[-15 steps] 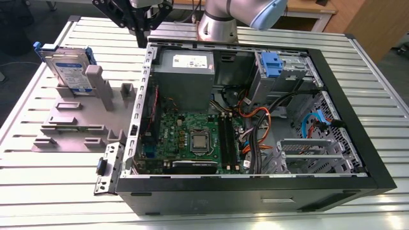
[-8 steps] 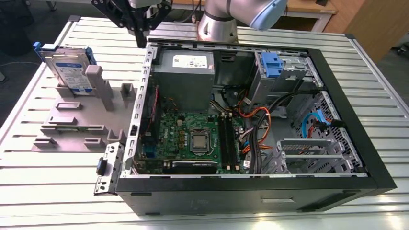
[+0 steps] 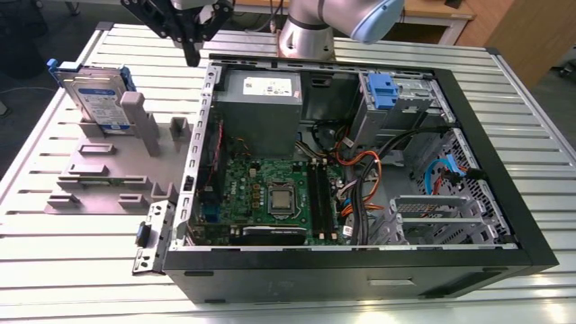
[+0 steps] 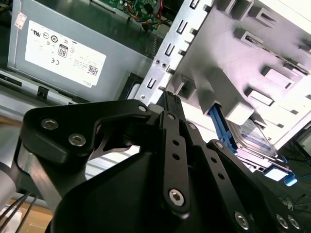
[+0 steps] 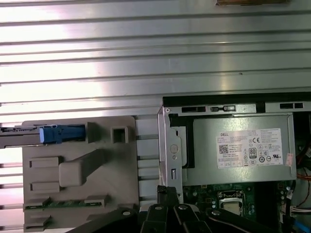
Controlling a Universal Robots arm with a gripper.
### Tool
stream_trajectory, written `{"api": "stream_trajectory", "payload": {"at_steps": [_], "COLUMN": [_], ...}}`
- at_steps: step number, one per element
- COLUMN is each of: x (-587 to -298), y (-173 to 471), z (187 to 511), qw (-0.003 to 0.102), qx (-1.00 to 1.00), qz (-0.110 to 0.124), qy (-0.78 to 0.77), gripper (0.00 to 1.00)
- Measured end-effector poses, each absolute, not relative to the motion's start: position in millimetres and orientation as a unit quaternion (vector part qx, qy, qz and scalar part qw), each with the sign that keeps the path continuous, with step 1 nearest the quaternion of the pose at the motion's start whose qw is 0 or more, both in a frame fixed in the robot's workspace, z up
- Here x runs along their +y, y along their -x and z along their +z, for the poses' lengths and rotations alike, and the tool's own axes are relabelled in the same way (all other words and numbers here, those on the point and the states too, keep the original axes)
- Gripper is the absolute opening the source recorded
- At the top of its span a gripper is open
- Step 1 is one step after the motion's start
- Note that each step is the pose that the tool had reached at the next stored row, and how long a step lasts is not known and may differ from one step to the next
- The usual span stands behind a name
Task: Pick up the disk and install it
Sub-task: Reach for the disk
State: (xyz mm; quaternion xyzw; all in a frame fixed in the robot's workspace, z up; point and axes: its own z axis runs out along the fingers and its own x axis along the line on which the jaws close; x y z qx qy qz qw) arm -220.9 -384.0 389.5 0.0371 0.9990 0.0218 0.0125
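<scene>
1. Placement of the disk (image 3: 93, 101): it is held on edge in a slot of the grey holder (image 3: 99, 169). The holder is set on the desk (image 3: 72, 270) just outside the computer case (image 3: 315, 283), beside the case wall nearest the power supply (image 3: 259, 101).
2. The disk's thin, blue-framed upper edge (image 5: 29, 131) is seen in the first wrist view running square to that case wall, with one end aimed at the case. The labelled broad face is turned toward the end of the wall far from the power supply. The long axis is judged to stand upright, though this cannot be told for certain.
3. The pincer (image 3: 191, 59) hangs above the desk just outside the case corner by the power supply, between the case wall and the holder. Its fingers are drawn together with nothing between them, as is shown in both wrist views.
4. From the pincer, the disk lies outward from the case wall and lower down. The two are apart, and nothing is gripped. No part of the disk is inside the case.
</scene>
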Motion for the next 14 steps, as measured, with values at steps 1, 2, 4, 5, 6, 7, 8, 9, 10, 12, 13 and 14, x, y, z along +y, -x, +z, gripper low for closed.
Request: {"api": "stream_trajectory", "payload": {"at_steps": [1,2,4,5,6,7,8,9,10,12,13,14], "x": [-383.4,-382.8,-382.7,-382.6,-382.5,-382.4,-382.3,-382.3,-382.2,-382.2,-382.2,-382.2], "y": [222.4,223.6,225.2,226.3,227.4,228.5,229.6,230.3,230.7,231.4,231.4,231.5], "z": [389.2,389.0,388.4,387.9,387.5,387.2,386.8,386.5,386.3,386.1,386.0,386.0], "qw": [0.013,0.013,0.012,0.012,0.012,0.012,0.012,0.011,0.011,0.010,0.010,0.010], "qx": [0.999,0.999,0.999,0.999,0.999,0.999,0.999,0.999,0.999,0.999,0.999,0.999], "qz": [0.022,0.022,0.022,0.022,0.022,0.022,0.022,0.022,0.022,0.022,0.022,0.022], "qy": [-0.037,-0.037,-0.038,-0.038,-0.038,-0.038,-0.038,-0.039,-0.039,-0.039,-0.039,-0.039], "gripper": [0.11,0.11,0.11,0.11,0.11,0.11,0.11,0.11,0.11,0.11,0.11,0.11]}}
